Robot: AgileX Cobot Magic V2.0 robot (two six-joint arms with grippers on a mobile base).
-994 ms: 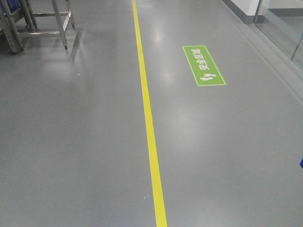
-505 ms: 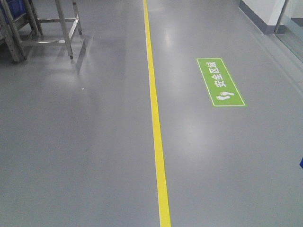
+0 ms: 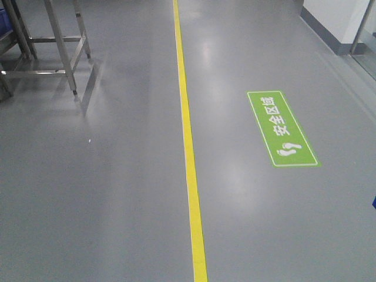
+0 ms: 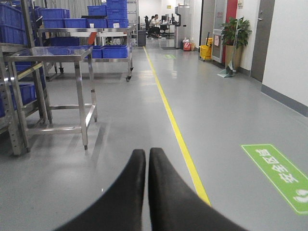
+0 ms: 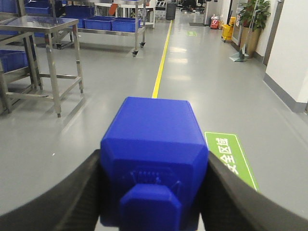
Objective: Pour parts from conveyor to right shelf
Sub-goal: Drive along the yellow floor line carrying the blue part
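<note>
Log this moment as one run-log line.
left gripper: shut, empty | right gripper: shut on blue brick | ahead: grey floor, yellow line, green floor sign

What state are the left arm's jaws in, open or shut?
Shut. In the left wrist view the left gripper shows both black jaws pressed together along their length, nothing between them.

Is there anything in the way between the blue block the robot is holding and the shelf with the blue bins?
Nothing visible lies on the grey floor ahead. The blue block sits in the right end effector. On the left, a steel table stands beside the rack holding blue bins, partly blocking that side.
</note>
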